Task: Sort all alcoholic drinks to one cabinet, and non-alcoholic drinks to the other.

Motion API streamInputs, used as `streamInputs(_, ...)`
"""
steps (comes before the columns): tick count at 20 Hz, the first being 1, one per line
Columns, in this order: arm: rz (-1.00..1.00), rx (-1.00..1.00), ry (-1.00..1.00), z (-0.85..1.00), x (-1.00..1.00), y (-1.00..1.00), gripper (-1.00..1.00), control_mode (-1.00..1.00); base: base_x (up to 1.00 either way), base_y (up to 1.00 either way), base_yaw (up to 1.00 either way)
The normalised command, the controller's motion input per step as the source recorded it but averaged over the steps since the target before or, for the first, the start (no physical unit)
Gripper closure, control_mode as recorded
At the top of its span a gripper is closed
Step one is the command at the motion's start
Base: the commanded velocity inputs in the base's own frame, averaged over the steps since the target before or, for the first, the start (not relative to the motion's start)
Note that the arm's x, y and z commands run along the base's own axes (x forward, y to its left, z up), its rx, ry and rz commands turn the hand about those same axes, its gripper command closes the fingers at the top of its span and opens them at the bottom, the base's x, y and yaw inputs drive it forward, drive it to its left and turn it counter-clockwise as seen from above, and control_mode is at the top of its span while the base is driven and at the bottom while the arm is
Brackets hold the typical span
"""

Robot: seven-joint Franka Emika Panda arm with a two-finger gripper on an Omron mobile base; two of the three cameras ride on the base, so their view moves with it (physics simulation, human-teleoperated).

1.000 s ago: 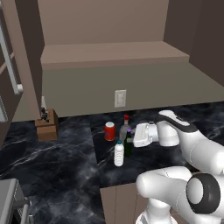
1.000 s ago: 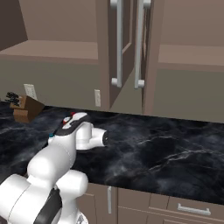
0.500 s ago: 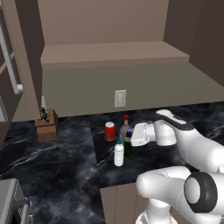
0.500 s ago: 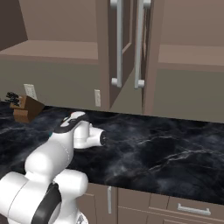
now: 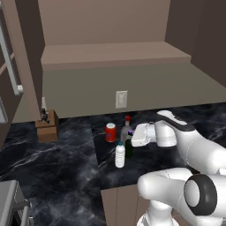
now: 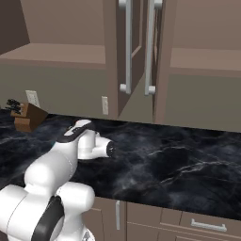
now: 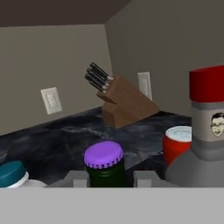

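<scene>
Now closed in on the green bottle: pincer wide open a second ago, fingers now pressed to either side of the neck just under the purple cap. Standing upright on the surface, between the white bottle and the red-capped bottle, red can just behind. Means, probably, grasp made and lift next. Bound for a cabinet; other three drinks not yet sorted.

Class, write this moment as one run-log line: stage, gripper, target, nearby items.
stage: grasping | gripper: jaws either side of neck | target: green bottle | nearby: red-capped bottle, red can, plastic bottle
</scene>
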Motion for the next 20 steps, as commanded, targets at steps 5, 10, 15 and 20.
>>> streamInputs(5, -0.07, 0.0, -0.12, 0.24, -0.24, 0.0, 1.0, -1.0, 0.0, 0.0, 0.0)
streamInputs(10, -0.13, 0.0, -0.17, 0.73, -0.44, 0.0, 1.0, -1.0, 0.0, 0.0, 0.0)
streamInputs(15, -0.16, 0.0, -0.06, 0.85, -0.44, 0.0, 1.0, -1.0, 0.0, 0.0, 0.0)
streamInputs(20, -0.18, 0.0, 0.0, 0.87, -0.42, 0.0, 1.0, -1.0, 0.0, 0.0, 0.0)
